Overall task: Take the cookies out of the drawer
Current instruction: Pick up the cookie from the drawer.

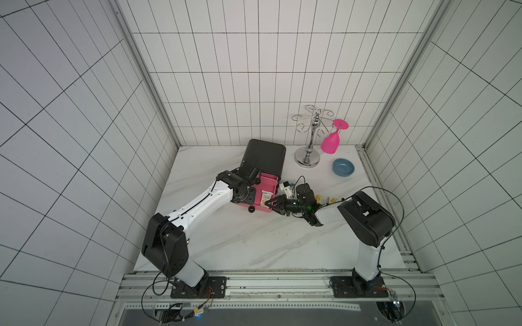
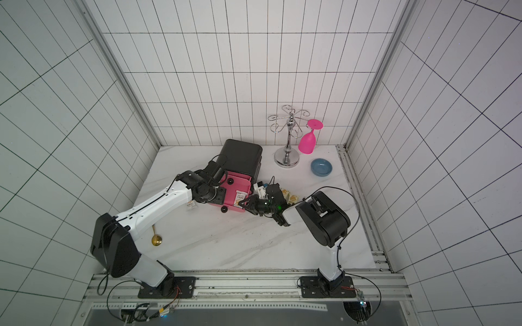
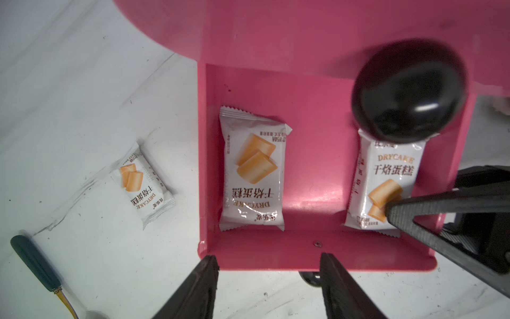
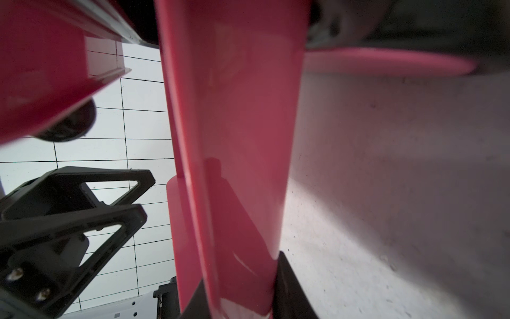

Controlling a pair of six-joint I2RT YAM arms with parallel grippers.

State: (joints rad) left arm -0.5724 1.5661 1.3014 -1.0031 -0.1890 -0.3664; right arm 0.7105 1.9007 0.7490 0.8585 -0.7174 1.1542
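Firstly, table (image 1: 226,240): white marbled top under both arms.
cabinet (image 1: 265,155): black, at the back, with the pink drawer standing out toward the arms.
drawer (image 1: 269,185): open, gripped at its side.
right gripper (image 1: 272,203): clamped narrow on the drawer's side wall, one finger inside, one outside.
left gripper (image 3: 268,256): jaws partly spread, holding nothing, above the drawer's front wall.
spoon (image 2: 156,240): gold bowl, dark handle, on the table near the left arm.
cookies (image 3: 252,171): one white packet flat near the left side wall; another packet (image 3: 386,179) by the right side wall, beneath the right gripper's inner finger; a third packet (image 3: 142,183) on the table beside the drawer; more packets (image 1: 319,197) beyond the right gripper.
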